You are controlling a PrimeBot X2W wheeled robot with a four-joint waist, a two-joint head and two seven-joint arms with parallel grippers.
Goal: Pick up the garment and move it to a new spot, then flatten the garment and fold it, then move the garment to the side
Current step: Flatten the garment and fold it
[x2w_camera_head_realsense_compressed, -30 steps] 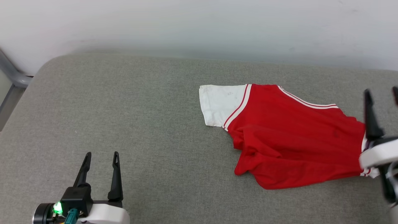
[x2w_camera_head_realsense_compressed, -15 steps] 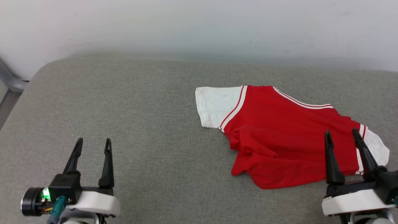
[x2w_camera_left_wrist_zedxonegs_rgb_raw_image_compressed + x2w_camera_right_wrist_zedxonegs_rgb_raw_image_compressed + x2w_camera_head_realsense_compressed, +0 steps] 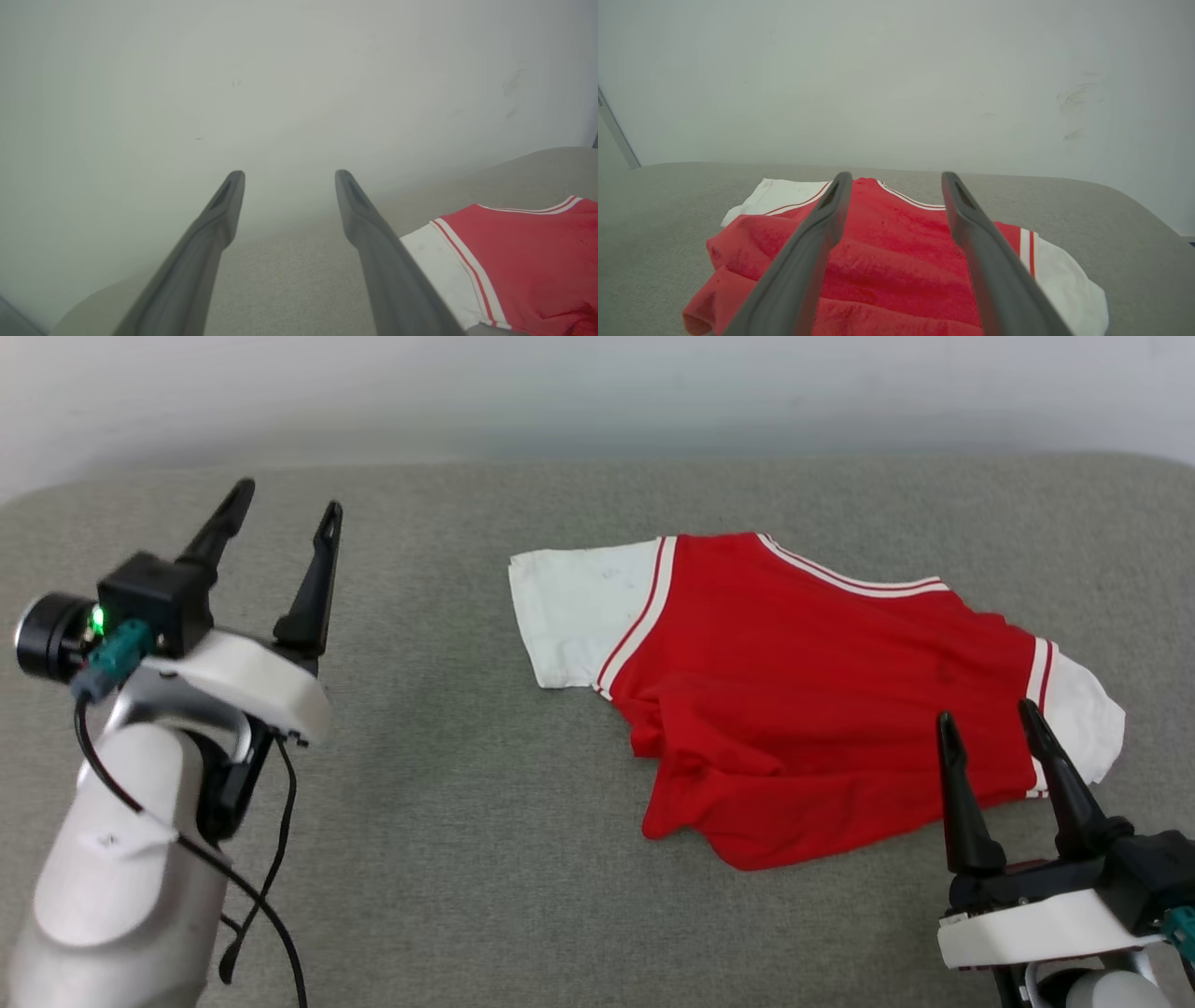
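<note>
Just ahead of my right pincer (image 3: 987,714), the garment (image 3: 822,681) lies rumpled on the grey cushion (image 3: 448,821). Its red body is bunched into folds off that pincer's left side, one white sleeve sits just past its right fingertip, and the other sleeve reaches out toward my left pincer (image 3: 289,497). Over the last second the right pincer has swung in from the sleeve end and settled well above the table in front of the hem. The left has climbed from down near me to a raised spot well apart from the near sleeve. The whole head view slid as well, so the camera moved. The shirt's outline looks unchanged, and I judge it has not been shifted. I read this as both arms lining up for the flattening, since the cloth is wrinkled and unfolded. Both pincers stand spread wide and grasp nothing. The left touches nothing, and the right's tips are clear of the fabric.
</note>
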